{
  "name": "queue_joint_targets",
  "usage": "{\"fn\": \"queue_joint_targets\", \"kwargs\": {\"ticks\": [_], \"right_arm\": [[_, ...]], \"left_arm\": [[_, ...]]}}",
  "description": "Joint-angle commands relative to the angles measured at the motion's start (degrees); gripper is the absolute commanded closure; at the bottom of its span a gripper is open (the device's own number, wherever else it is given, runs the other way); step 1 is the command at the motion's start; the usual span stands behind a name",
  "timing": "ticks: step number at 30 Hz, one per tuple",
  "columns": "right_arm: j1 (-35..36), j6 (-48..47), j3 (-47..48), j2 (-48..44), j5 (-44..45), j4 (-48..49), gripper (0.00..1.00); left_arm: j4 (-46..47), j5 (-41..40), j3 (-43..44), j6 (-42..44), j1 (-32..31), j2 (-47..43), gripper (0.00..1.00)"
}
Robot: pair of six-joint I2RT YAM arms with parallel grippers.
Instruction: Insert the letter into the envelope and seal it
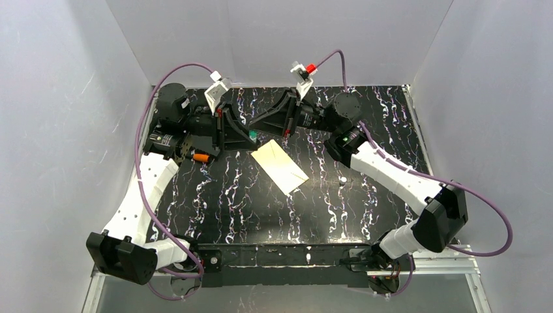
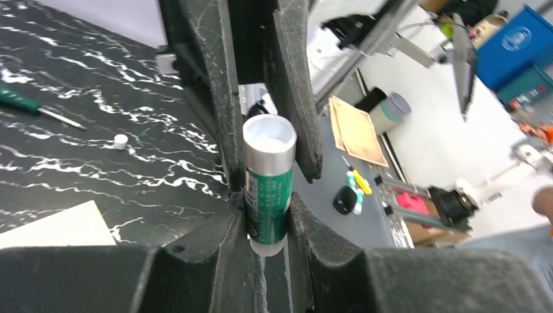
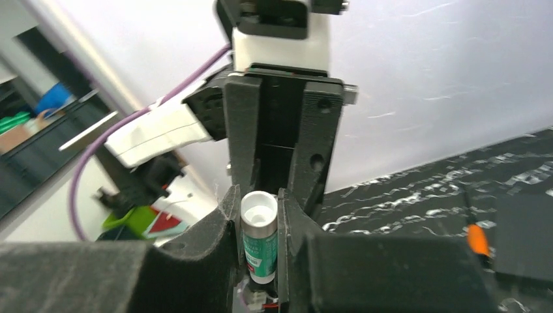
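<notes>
The cream envelope (image 1: pixel 280 166) lies flat and slanted on the black marbled table, below both grippers; one corner of it shows in the left wrist view (image 2: pixel 52 225). The white letter is not visible in any view. My left gripper (image 1: pixel 242 135) and right gripper (image 1: pixel 266 130) meet tip to tip above the table's far middle. Both are shut on one green glue stick (image 1: pixel 253 135). The left wrist view shows the stick (image 2: pixel 267 195) between my left gripper's (image 2: pixel 267 205) jaws. The right wrist view shows the stick (image 3: pixel 259 241) between my right gripper's (image 3: pixel 259 212) jaws.
An orange-handled screwdriver (image 1: pixel 201 157) lies by the left arm and also shows in the right wrist view (image 3: pixel 478 240). A green-handled screwdriver (image 2: pixel 19 101) and a small white cap (image 2: pixel 120 140) lie on the table. White walls enclose the table on three sides.
</notes>
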Motion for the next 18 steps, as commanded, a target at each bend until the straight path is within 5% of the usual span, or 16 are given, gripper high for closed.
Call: {"fn": "queue_joint_targets", "kwargs": {"ticks": [1,6,8,10,14,18], "right_arm": [[1.3,7.7,4.8,1.8,-19.2,11.7,0.99],[1.3,3.8,7.2,2.2,-15.3,4.0,0.95],[1.3,-3.0,8.5,1.6,-5.0,-8.1,0.57],[1.4,-6.1,8.6,0.4,9.8,-18.8,0.44],[1.4,-4.4,3.6,-2.5,24.5,-17.7,0.46],[1.5,-5.2,4.3,-2.3,24.4,-18.7,0.70]], "left_arm": [[5.8,8.1,2.7,-4.4,0.2,-0.7,1.00],[6.0,4.8,3.0,-4.0,0.2,-1.1,1.00],[5.0,0.2,2.9,-2.7,0.2,-1.0,1.00],[3.5,-5.1,2.7,-0.6,0.2,-1.0,1.00],[0.6,-12.4,1.4,1.7,0.2,-1.2,1.00],[-0.4,-13.7,0.9,1.6,0.2,-1.2,1.00]]}}
